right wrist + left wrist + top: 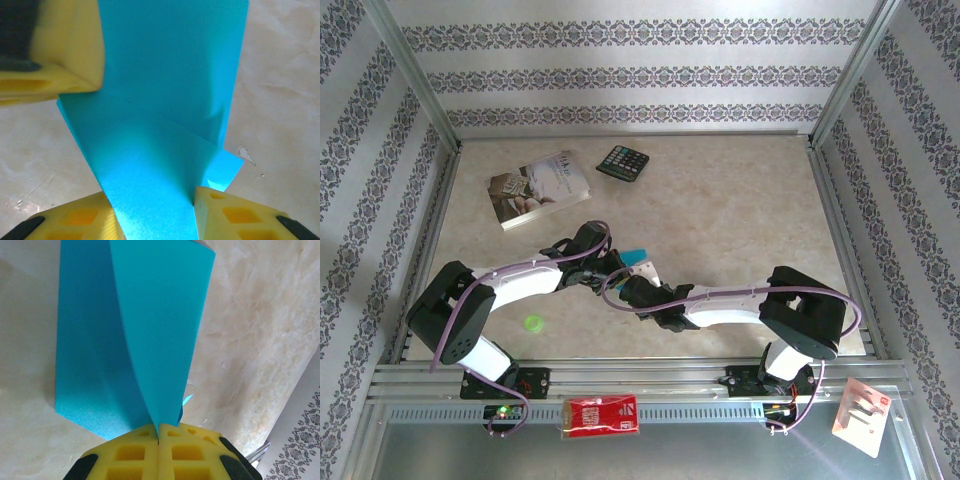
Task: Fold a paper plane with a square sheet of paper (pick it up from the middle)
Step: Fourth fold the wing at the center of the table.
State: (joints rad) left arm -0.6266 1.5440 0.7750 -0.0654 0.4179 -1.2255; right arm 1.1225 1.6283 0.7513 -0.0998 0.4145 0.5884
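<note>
Left arm (510, 285): it is rising from its base at the near left corner, bending back at a raised elbow, and reaching its forearm right and inward toward the middle of the table (740, 220).

Right arm (730, 305): it is mirroring that pose. It is standing up from the near right base, folding at the elbow, and stretching its forearm left, so that both wrists are meeting close together over the near half of the table.

Left pincer (158, 432): it is clenched. Its two yellow fingers are pressing flat against each other and are pinching a pointed corner of the square sheet of paper (150, 330) between their tips.

Sheet: it is sitting between the two wrists. From that pinch it is fanning upward and outward in two turquoise panels that are meeting along a crease. The lower panel is lying against the table surface and the other is lifting clear of it.

Right pincer (152, 200): its jaws are standing partly apart, not clenched. The folded sheet is running through the gap between them, with overlapping layers and a diagonal fold line showing. One finger (55, 55) of the left pincer is hovering at the sheet's far left edge in the right wrist view.

A pale printed book (538, 188) and a black calculator (623, 162) are lying well apart from the arms on the far left part of the table.
</note>
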